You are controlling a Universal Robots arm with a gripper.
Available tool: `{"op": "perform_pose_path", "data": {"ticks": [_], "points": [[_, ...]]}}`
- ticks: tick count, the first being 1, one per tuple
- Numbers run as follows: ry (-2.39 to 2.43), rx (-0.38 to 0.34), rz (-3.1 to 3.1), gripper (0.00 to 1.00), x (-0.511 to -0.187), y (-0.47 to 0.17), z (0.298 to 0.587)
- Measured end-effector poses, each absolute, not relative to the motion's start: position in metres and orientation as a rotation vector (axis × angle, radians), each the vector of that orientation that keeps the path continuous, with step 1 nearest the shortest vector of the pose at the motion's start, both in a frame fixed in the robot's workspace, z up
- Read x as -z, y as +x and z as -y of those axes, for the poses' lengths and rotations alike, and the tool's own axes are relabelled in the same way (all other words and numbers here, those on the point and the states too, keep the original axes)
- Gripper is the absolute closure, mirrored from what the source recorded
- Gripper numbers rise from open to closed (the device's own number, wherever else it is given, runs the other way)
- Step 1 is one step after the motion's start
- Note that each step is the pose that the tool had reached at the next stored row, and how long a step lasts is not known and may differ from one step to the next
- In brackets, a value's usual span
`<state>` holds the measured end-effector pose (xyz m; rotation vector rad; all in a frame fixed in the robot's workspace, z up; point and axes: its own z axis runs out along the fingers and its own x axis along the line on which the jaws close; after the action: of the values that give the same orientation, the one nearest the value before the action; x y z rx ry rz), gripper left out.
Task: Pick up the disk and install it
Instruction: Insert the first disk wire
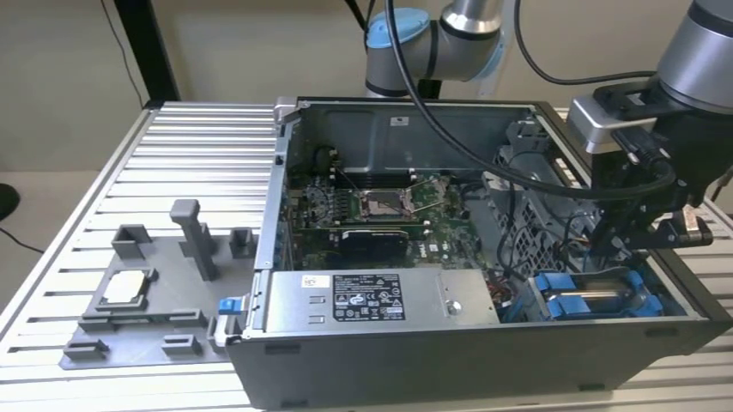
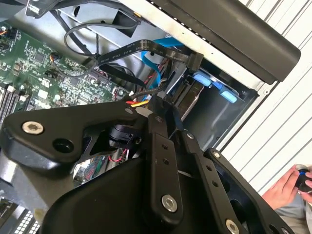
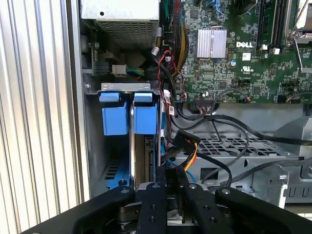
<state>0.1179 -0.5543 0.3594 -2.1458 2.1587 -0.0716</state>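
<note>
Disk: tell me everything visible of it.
The disk stands on edge in the case's corner bay: bright blue plastic frame with a tab at its end, dull metal body. A second blue carrier stands beside it, black cables on the other side. The hand is close by its end; contact cannot be told.

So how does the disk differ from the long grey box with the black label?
The disk wears a bright blue frame; the grey box is bare metal with a black label. The disk stands on edge; the grey box lies flat and is far longer. Both sit inside the computer case.
</note>
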Motion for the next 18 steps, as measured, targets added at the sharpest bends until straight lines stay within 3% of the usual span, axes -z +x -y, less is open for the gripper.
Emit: {"op": "perform_pose_path", "data": {"ticks": [18], "points": [[-2.100,0.066,-2.208,1.00,-0.345,0.120,0.569]]}}
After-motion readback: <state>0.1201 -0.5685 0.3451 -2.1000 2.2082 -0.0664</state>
